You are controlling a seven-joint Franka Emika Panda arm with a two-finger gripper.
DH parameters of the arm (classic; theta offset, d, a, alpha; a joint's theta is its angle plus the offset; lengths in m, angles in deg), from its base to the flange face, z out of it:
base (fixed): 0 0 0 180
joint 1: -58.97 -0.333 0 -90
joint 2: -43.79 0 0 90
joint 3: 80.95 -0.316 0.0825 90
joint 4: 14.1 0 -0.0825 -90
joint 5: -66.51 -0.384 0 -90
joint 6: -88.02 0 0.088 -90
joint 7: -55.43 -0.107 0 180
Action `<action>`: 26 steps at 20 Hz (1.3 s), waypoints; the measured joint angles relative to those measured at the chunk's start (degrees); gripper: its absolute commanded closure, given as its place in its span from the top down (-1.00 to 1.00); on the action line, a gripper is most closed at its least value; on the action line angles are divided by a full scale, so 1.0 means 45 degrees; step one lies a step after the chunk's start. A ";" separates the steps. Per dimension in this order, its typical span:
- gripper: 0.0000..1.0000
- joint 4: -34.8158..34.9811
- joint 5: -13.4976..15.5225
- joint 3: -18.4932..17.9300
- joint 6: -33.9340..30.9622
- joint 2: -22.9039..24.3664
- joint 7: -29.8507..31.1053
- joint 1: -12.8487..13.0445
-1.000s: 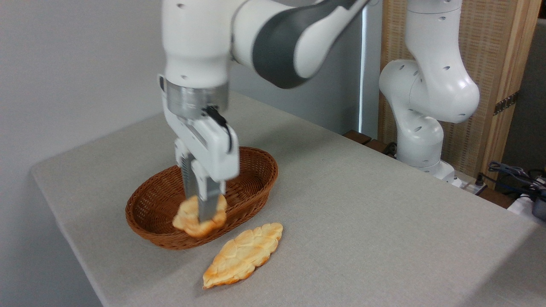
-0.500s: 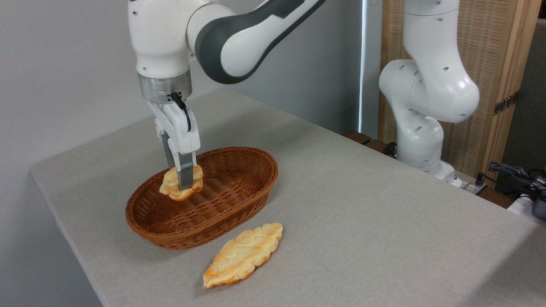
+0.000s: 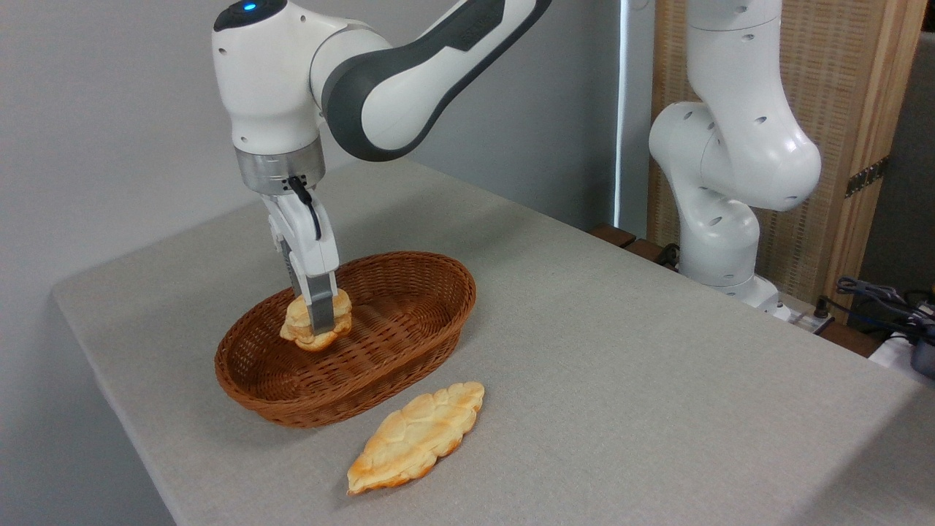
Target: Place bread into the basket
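Currently, bread (image 3: 298, 324) is between fingers of gripper (image 3: 320, 326), which are opening to let it go, over left part of basket (image 3: 409, 343), inside rim line. Whether bun underside touches wicker floor cannot be told from this angle. Longer leaf-shaped bread (image 3: 415, 437) is laid on table (image 3: 621, 365), just in front of basket, apart.

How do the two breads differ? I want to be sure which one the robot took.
The bun is small, thick and roundish; the leaf-shaped bread is longer and flat. The bun is between the gripper's jaws, which are opening to release it, over the wicker basket; the leaf-shaped bread lies free on the table beside the basket. Both are golden and toasted.
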 measured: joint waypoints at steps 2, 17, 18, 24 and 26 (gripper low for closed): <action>1.00 -0.0017 -0.0001 -0.0007 0.0000 0.0006 0.0000 -0.0022; 1.00 -0.0623 -0.0035 -0.0520 0.0029 0.0299 0.0360 -0.0193; 1.00 -0.0753 -0.0035 -0.0678 0.0029 0.0332 0.0378 -0.0205; 1.00 -0.1536 -0.0035 -0.2029 0.0026 0.0685 0.0891 -0.0312; 1.00 -0.1696 -0.0035 -0.2337 -0.0023 0.0719 0.0892 -0.0317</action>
